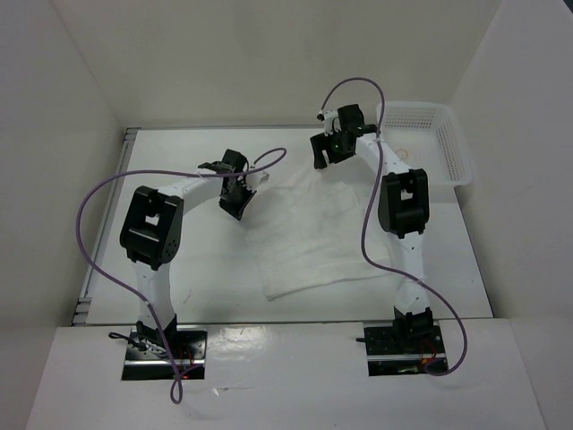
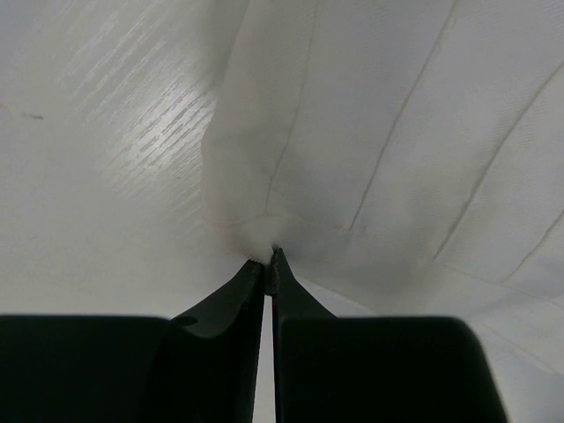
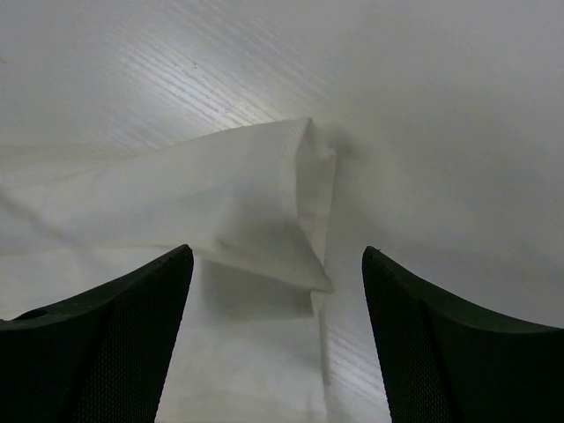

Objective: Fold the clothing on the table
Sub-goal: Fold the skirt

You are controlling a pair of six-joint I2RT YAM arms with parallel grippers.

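The clothing [image 1: 313, 237] lies spread at the middle of the table [image 1: 179, 161]. Toward the table's left, the left gripper [image 2: 270, 257] is clamped on the cloth's edge. Toward the table's far side, the right gripper [image 3: 278, 254] hovers over a folded corner, jaws wide, empty.

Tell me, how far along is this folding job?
No finished fold shows: the thin white fabric garment lies mostly flat on the matte white table. In hand: the left gripper is shut on its edge; the right gripper hangs open above a corner. All folding remains.

One garment [image 1: 313, 242], one basket [image 1: 460, 161], one table [image 1: 206, 269], two arms [image 1: 152, 228] [image 1: 403, 204].
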